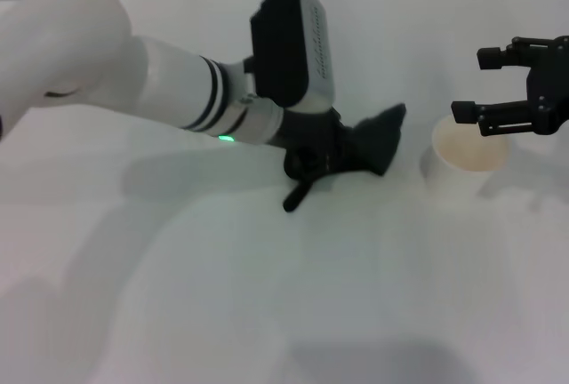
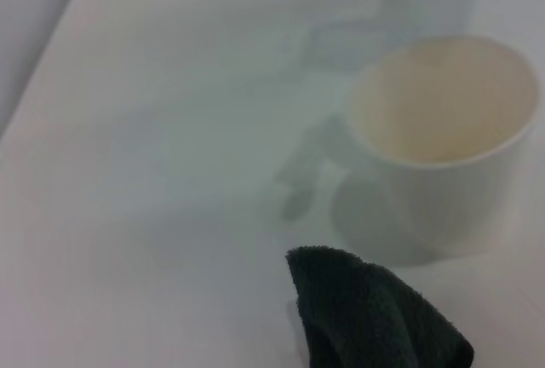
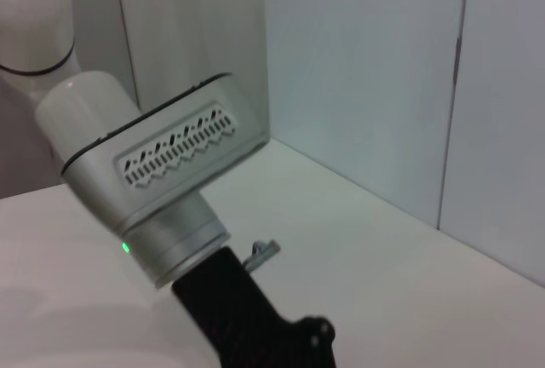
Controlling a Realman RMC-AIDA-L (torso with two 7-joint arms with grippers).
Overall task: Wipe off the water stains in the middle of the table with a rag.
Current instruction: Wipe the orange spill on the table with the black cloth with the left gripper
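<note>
Your left gripper [image 1: 324, 155] is down at the middle of the table [image 1: 267, 313], pinching the rag [image 1: 373, 140], which bunches under it with one corner lifted toward the white cup [image 1: 467, 155] and a narrow tail trailing on the surface. No water stains can be made out, so you look to be mid-wipe or nearly done. The right gripper [image 1: 498, 82] hovers spread above the cup. Next, sweep the rag flat without nudging the cup

White table [image 1: 267, 313], pretty bare. A dark rag [image 1: 369, 144] sits crumpled near the middle, white cup [image 1: 464, 160] just to its right.
</note>
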